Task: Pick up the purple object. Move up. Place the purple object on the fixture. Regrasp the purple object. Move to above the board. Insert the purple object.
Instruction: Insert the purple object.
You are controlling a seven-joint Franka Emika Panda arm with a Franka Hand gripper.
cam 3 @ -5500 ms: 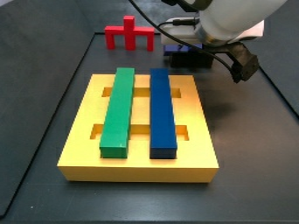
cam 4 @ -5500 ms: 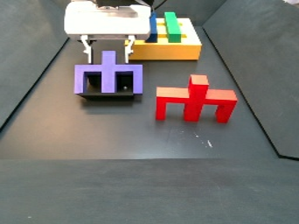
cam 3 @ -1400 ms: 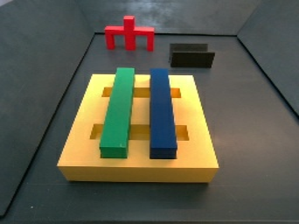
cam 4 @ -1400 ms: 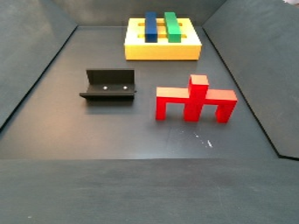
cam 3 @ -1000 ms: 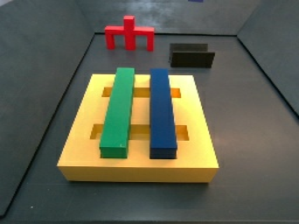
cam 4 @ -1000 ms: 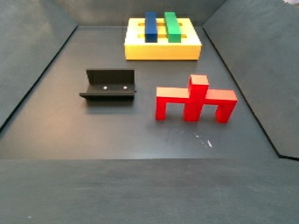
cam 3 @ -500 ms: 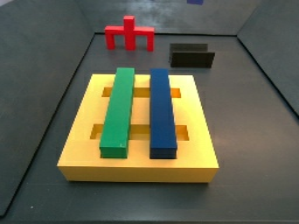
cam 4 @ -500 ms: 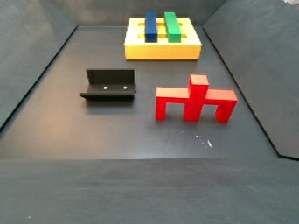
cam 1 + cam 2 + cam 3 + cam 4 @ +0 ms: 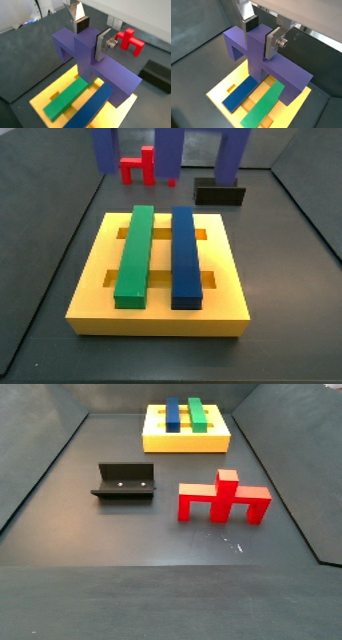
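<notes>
My gripper is shut on the middle of the purple object, a wide bar with three prongs, and holds it in the air; both wrist views show this. The yellow board with its green bar and blue bar lies below it. In a side view only the purple object's three prongs hang down from the top edge, beyond the board's far end; the gripper itself is out of that view. The black fixture stands empty.
A red three-pronged piece lies on the dark floor next to the fixture, and it shows in a wrist view. The board sits at the far end. Dark walls enclose the floor.
The purple object left the fixture, which now stands empty. Its prongs have come down into a side view from the top edge, where only a small purple tip showed half a second ago.
</notes>
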